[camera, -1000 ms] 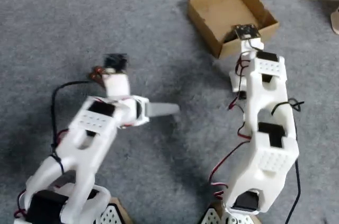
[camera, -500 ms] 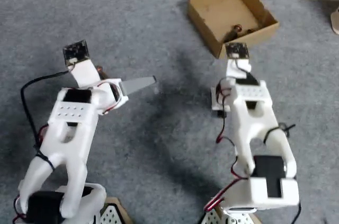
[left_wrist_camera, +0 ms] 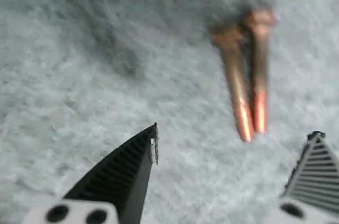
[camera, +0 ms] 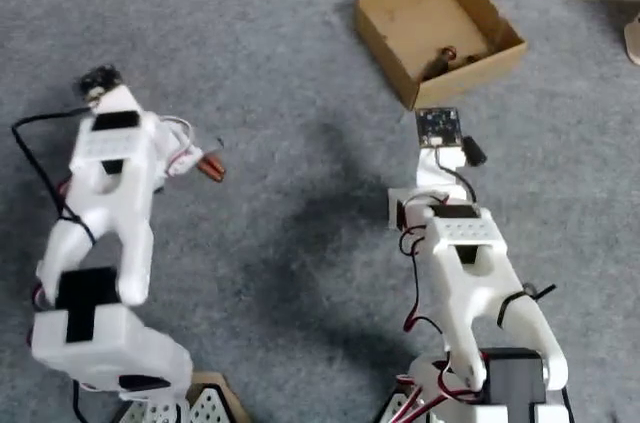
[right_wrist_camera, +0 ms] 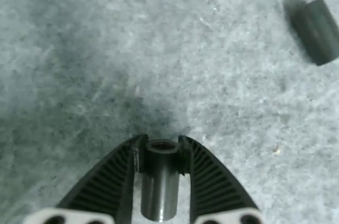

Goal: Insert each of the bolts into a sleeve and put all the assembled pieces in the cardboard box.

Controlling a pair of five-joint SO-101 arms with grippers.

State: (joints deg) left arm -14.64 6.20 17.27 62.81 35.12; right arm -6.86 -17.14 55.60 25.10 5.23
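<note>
The right arm has drawn back since a second ago, the left swinging outward. The left gripper hangs wide open, empty, over two bolts lying side by side on the worktop. The right gripper clamps a sleeve, short of the cardboard box. The blurred bolts seem to touch, so closing may snag both or roll one away.
</note>
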